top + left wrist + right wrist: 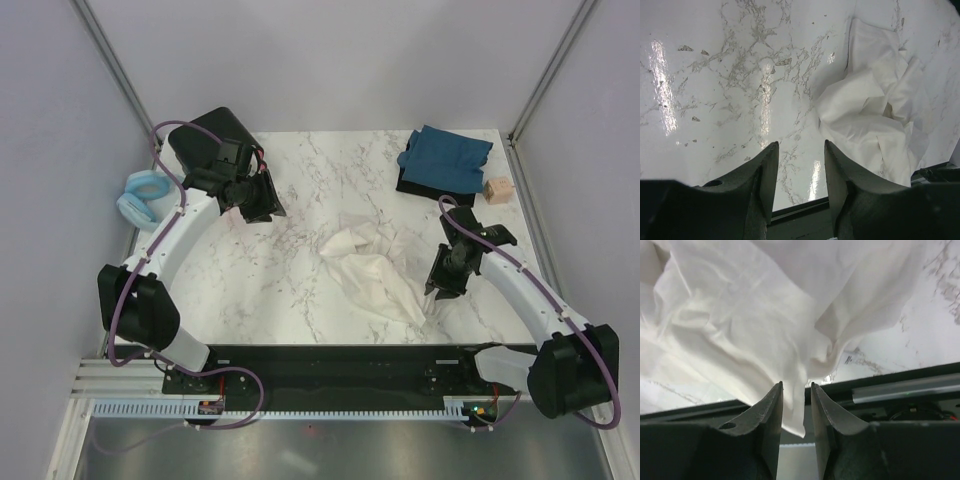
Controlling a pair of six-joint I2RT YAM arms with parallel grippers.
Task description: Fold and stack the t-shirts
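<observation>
Far left, a pale blue padded ring [143,196] lies at the edge of the marble slab, outside the work. The left gripper [801,170] hangs over bare marble at the far left, its jaws well apart with nothing between them. It is probably parked there so the cloth stays clear for the other arm. Centre, slightly right: the cream-white t-shirt [375,270] lies in a loose crumpled heap, not yet spread or folded, with one tail trailing toward the near edge. The right gripper [796,386] sits low at that tail. Its jaws stand narrowly apart, and a corner of cloth hangs in the gap with a dark sliver beside it, so the cloth appears loose and not pinched. Far right: the dark teal-blue t-shirt [445,155] rests roughly folded on a black base [418,186], well apart from the cream one. This is presumably the place for the stack. A small wooden block [497,189] stands just beside the base. The table [290,300] is glossy white marble with grey veins and bright glare streaks. Plain pale walls and metal corner posts enclose it.
</observation>
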